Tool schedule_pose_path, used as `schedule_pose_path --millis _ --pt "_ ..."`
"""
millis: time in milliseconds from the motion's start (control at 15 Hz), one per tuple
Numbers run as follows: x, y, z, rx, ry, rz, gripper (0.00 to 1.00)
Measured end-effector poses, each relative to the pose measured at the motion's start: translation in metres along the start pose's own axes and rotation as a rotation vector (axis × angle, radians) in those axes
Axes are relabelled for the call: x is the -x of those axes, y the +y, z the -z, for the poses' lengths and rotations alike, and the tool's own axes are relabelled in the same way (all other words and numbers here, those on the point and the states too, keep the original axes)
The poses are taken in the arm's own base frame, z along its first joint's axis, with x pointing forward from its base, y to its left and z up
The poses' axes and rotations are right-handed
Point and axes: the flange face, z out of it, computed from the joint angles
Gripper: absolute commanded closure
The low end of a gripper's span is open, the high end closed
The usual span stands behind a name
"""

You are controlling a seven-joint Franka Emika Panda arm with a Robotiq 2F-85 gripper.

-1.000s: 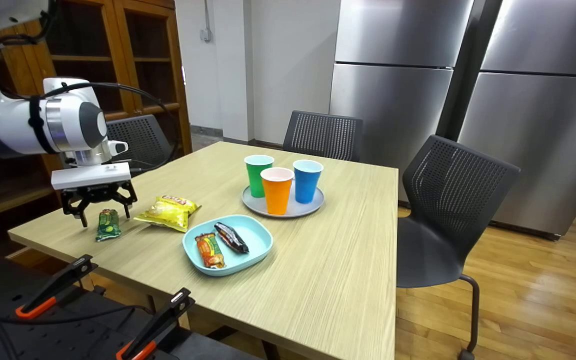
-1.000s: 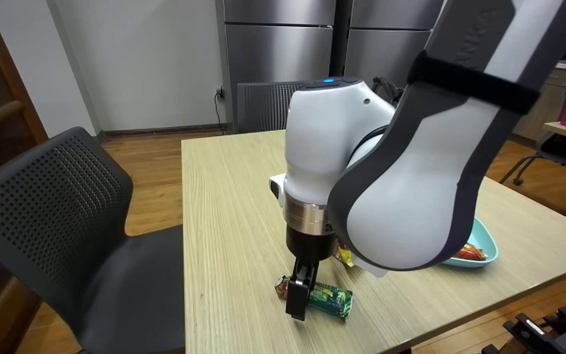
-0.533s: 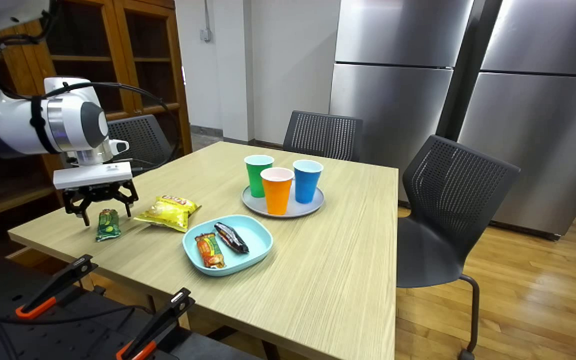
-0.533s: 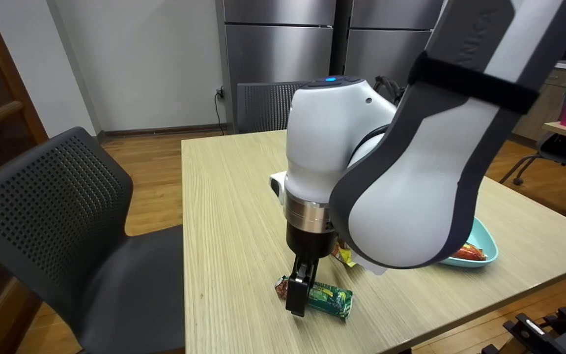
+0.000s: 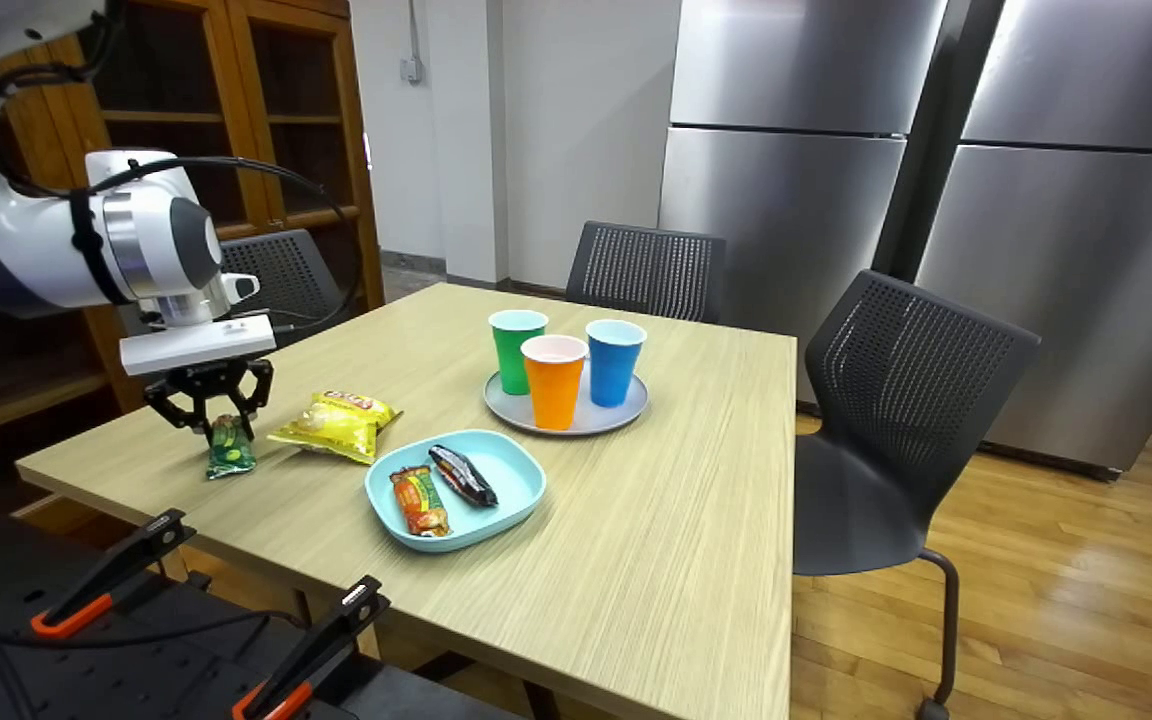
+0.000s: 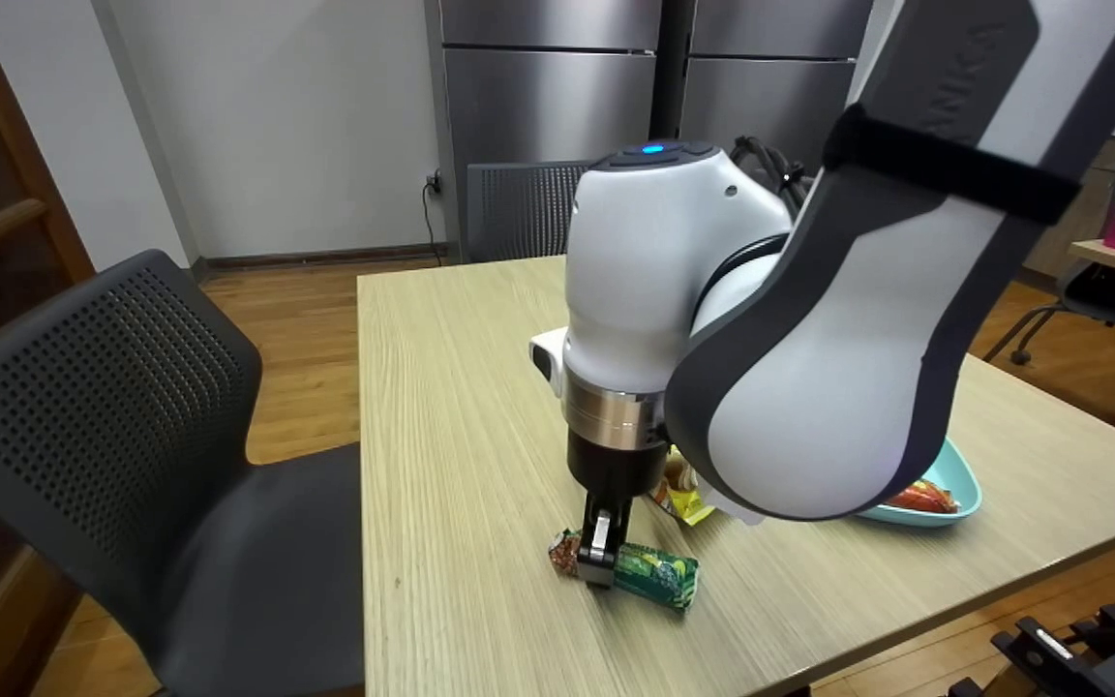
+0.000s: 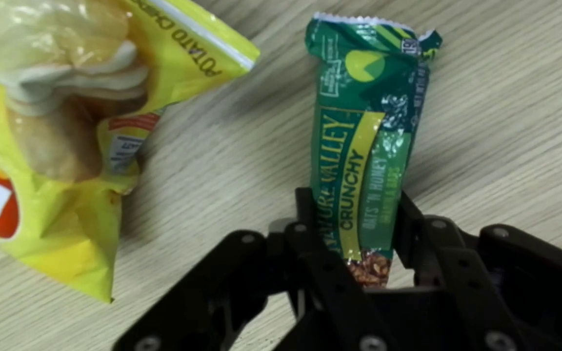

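Table: pale wood, bearing the plate, tray and chip bag listed below the arm.
Arm: bent down over one end of the table, turned slightly from its pose a second ago.
Plate: grey and round, carrying a green cup, an orange cup and a blue cup, all upright.
Tray: pale teal, with two wrapped snacks inside (one red and green, one dark).
Chip bag: yellow, lying near the bar and apart from it; unmoved in an exterior view.
Gripper: its fingers have come in from standing wide — now clamped on the bar, one against each long side.
Granola bar: green wrapper, label up, pinched nearer its brown-printed end and nudged slightly. What was only straddled now looks gripped — whether it has left the wood, I cannot tell.
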Motion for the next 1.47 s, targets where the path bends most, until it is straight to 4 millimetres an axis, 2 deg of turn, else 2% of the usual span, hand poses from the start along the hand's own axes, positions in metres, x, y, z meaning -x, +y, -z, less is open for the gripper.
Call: schedule_pose_path --millis 333,800,1200,1467 --pt "-0.004 -0.007 0.005 0.015 -0.001 0.053 0.86" --pt "-0.013 0.000 0.050 0.061 -0.020 0.101 0.86" --pt "-0.002 0.026 0.090 0.080 -0.041 0.074 0.86" --pt "0.018 0.047 0.102 0.083 -0.043 0.054 0.86"
